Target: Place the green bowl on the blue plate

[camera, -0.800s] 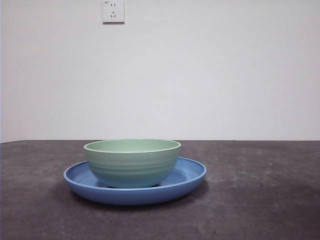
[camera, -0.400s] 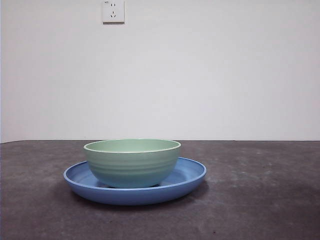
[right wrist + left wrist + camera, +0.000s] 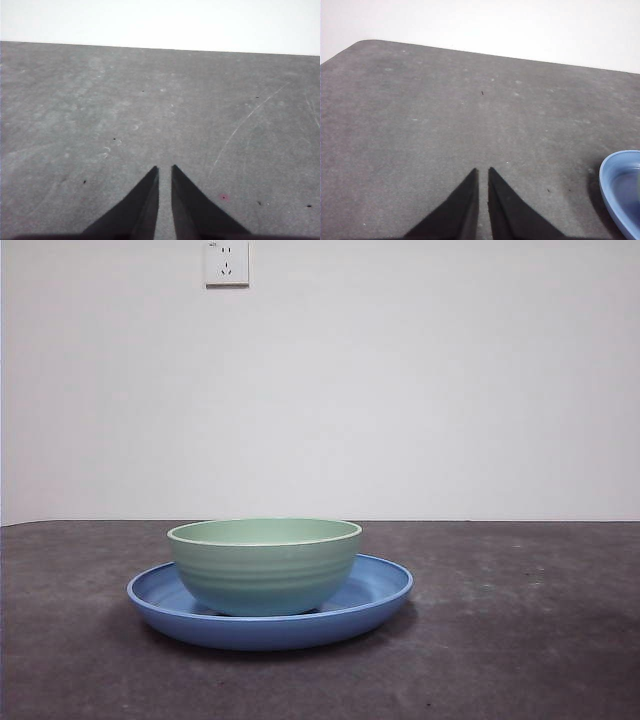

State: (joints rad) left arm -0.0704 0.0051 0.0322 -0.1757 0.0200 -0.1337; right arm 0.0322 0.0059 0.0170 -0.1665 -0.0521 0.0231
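**Bowl sits on the plate, both grippers clear**

The bowl stands upright inside the plate, resting on the plate's floor. In the front view it sits a little left of the plate's middle, so more blue shows to its right than to its left. Its rim is level and its ridged side faces the camera. The plate lies flat on the table, a dark grey surface with pale scuffs. Behind it rises a plain white wall with a socket high up, left of centre.

No arm shows in the front view.

The left gripper hangs over bare table, its two black jaws drawn nearly together with only a thin slit between the tips, holding nothing. In that wrist view a slice of the plate's rim appears at the picture's edge, apart from the jaws; only a thin sliver of the bowl is in that view.

The right gripper likewise hovers over bare table, jaws close together with a narrow gap at the tips and nothing between them. Its view shows only the scratched, speckled tabletop and the wall beyond; neither dish appears there.
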